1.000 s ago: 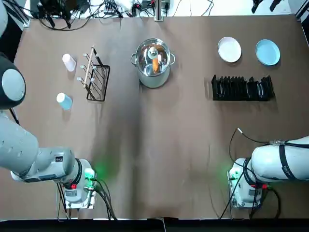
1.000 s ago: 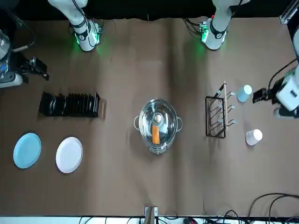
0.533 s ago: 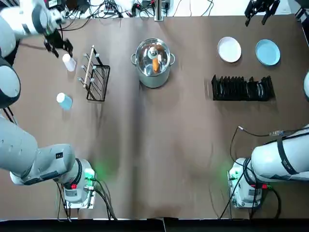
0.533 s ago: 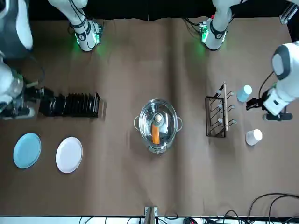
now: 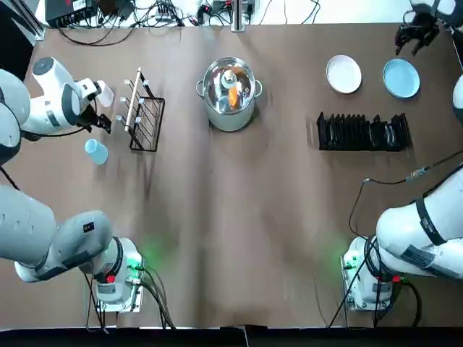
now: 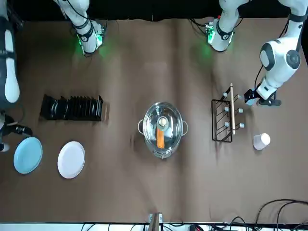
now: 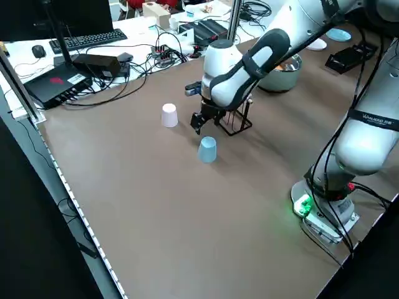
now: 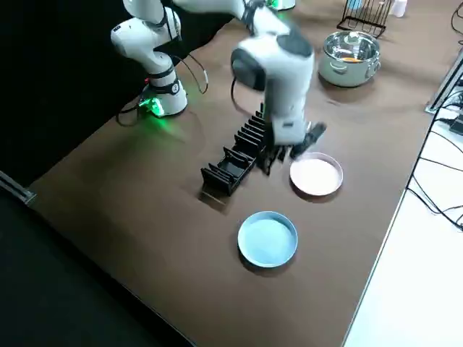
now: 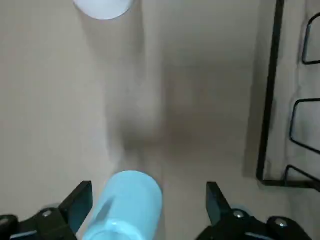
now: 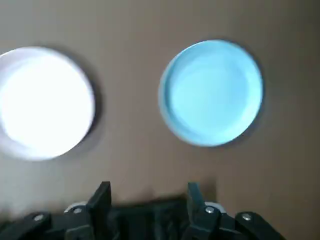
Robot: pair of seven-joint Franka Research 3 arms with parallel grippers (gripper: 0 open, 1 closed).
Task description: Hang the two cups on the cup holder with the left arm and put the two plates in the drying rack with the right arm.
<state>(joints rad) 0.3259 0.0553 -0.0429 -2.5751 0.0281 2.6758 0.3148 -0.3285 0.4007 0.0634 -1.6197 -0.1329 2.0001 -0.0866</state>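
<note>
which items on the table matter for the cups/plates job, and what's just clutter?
Job items:
- light blue cup, white cup
- cup holder
- white plate, light blue plate
- drying rack
- left gripper, open over the light blue cup
- right gripper, open near the plates

Just lying about:
- steel pot with something orange inside
- cables along the far edge

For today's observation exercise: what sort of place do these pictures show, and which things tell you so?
Probably a robotics lab: two robot arms fixed to a brown table, a keyboard and cables at its edge, and staged kitchenware such as a steel pot.
</note>
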